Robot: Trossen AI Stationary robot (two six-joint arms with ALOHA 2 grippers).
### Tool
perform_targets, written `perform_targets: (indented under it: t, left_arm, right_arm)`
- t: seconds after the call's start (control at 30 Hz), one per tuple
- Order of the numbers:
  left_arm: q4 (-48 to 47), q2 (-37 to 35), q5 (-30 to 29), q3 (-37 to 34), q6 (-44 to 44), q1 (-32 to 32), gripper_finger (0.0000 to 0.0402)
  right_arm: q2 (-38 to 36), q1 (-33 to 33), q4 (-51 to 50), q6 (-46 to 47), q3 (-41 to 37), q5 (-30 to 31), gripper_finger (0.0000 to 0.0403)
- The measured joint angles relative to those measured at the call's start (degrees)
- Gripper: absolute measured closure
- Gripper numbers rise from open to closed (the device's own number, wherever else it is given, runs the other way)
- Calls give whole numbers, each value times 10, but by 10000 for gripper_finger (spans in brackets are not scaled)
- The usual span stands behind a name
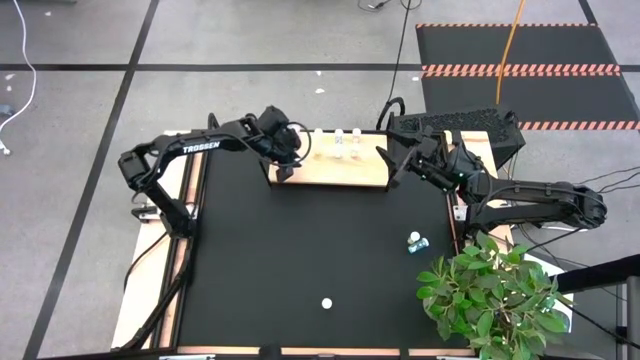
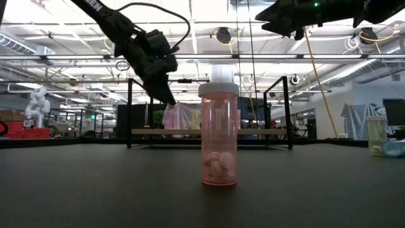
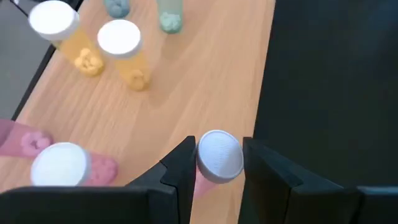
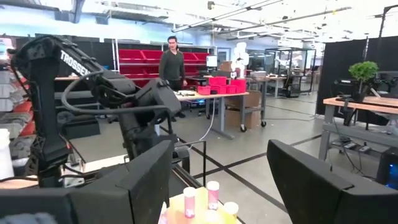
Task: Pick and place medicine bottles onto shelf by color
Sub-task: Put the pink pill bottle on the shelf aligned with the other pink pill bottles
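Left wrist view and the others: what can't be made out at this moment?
- Held bottle: body hidden under its cap and the left pincer; only a pink sliver shows.
- Shelf, low view: contents blocked by the pink bottle in front.
- Right table bottles, high view: too small to count.

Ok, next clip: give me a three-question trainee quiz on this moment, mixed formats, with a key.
1. True or false: the left hand is closed on a pink bottle over the shelf.
2. Which colour are the two capped bottles standing together on the shelf in the left wrist view? A yellow, B black, C red.
3. Fill in: the right hand is ___ and holds nothing.

Key: 1 true; 2 A; 3 open.
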Motion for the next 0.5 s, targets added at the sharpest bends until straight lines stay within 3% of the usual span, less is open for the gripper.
perform_targets:
  t: [0.5]
  left_arm:
    - [34, 0, -1, -24, 8, 12, 279]
  right_arm:
    - [0, 0, 0, 2, 0, 15, 145]
